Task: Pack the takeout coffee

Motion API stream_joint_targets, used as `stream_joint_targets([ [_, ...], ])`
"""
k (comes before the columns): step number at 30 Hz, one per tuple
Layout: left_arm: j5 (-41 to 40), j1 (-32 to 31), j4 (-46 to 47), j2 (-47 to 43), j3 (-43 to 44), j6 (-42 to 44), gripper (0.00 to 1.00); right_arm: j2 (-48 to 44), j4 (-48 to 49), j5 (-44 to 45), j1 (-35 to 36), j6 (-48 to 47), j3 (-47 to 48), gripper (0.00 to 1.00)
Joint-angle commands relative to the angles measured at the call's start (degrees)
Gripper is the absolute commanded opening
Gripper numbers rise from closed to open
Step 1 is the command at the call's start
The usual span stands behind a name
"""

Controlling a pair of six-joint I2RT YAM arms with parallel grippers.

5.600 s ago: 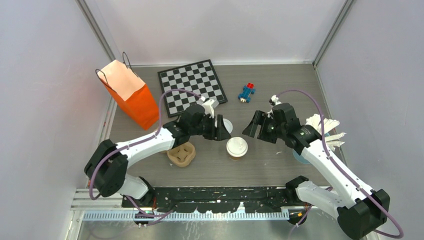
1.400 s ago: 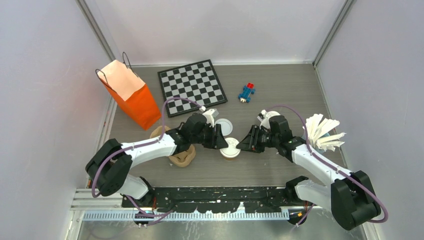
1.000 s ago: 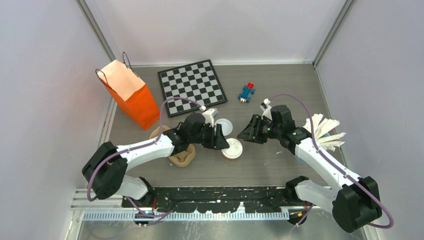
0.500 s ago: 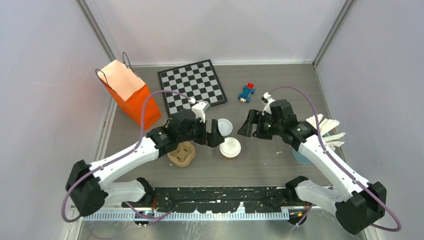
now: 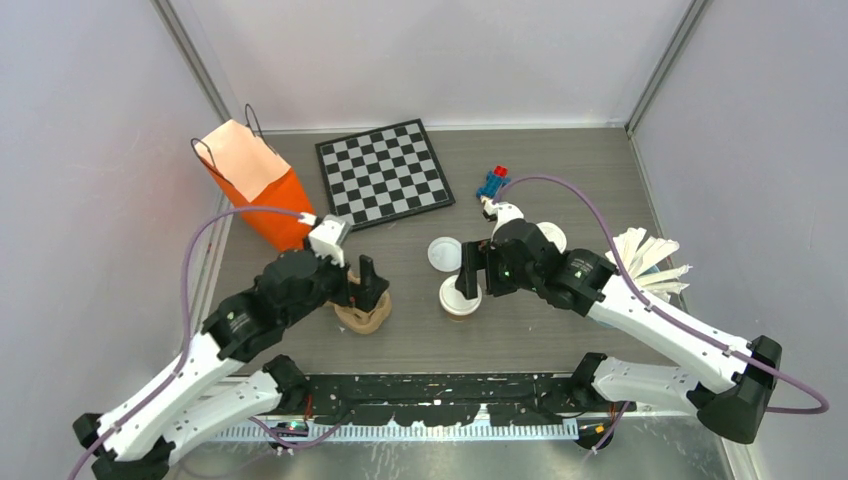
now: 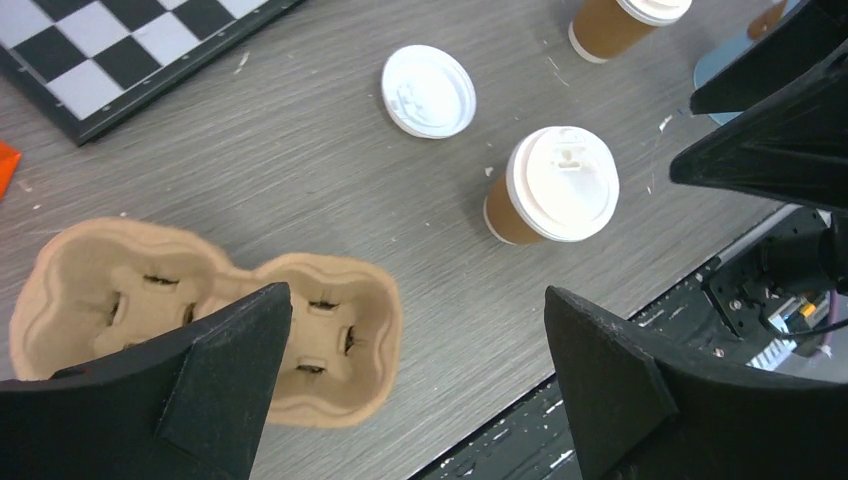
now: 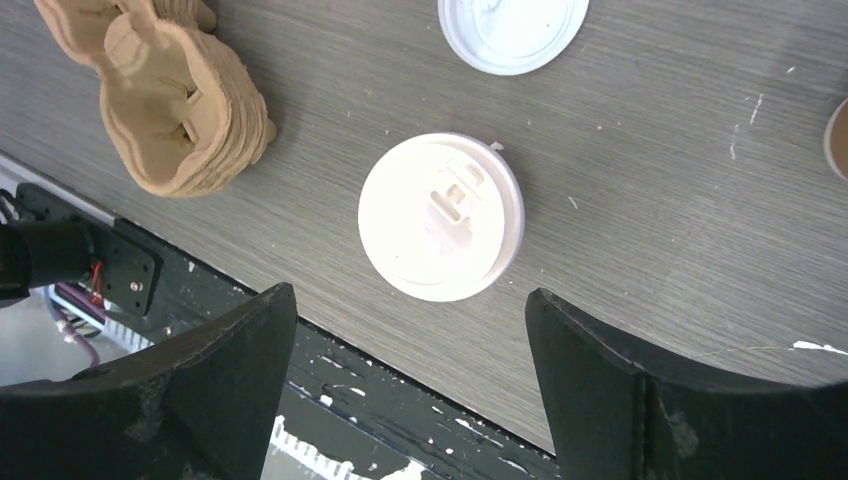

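Kraft-paper cup (image 5: pixel 460 297) with a white lid stands upright on the table (image 5: pixel 560 170), near the pulp tray (image 5: pixel 362 312). The right pincer (image 7: pixel 410 295) is spread wide above this cup, gripping nothing. The left pincer (image 6: pixel 415 300) is spread wide above the tray, empty. A second cup (image 6: pixel 620 15) and a loose lid (image 6: pixel 428 90) sit farther back.

From where I stand, the left arm (image 5: pixel 215 345) rises from its base and leans forward, wrist tipped down. The left end effector (image 5: pixel 372 283) is spread wide, gripping nothing. The right arm (image 5: pixel 640 310) stretches inward across the middle. The right end effector (image 5: pixel 472 280) also faces down, jaws wide and empty.
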Motion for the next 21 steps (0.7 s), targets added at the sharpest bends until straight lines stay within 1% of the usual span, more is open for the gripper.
stream_joint_targets([
  [1, -6.0, 0.1, -0.9, -6.6, -5.9, -2.2, 1.00, 0.0, 0.3, 6.3, 1.4, 0.6, 2.8, 0.89],
  [4, -9.7, 0.2, -1.9, -9.0, -6.5, -3.2, 1.00, 1.2, 0.2, 6.6, 1.4, -0.3, 3.5, 0.89],
  [6, -11.8, 0.2, -1.9, -10.3, -6.7, -1.9, 1.00, 1.5, 0.1, 7.1, 1.4, -1.0, 4.0, 0.89],
  [10, -13.6, 0.2, -0.2, -11.5, -7.4, 0.8, 1.00, 1.9, 1.5, 9.5, 1.4, -2.9, 5.2, 0.94],
  [12, -14.0, 0.2, 0.0, -10.8, -7.2, 1.3, 1.00, 3.3, 1.4, 10.7, 1.4, -3.8, 6.7, 0.96],
  [14, -14.3, 0.2, 0.1, -9.4, -6.9, 1.8, 0.99, 5.2, 1.5, 9.8, 1.4, -4.7, 7.9, 0.96],
  [17, -14.5, 0.2, 1.3, -7.8, -7.3, 3.7, 0.98, 8.4, 3.9, 5.9, 1.5, -6.1, 7.1, 0.96],
  [19, -14.7, 0.1, 1.9, -7.0, -7.4, 3.9, 0.97, 11.3, 4.2, 5.7, 1.8, -6.9, 6.8, 0.96],
  [21, -13.1, 0.2, 1.9, -6.4, -6.7, 4.0, 0.96, 14.5, 4.0, 6.4, 2.6, -7.9, 7.1, 0.96],
])
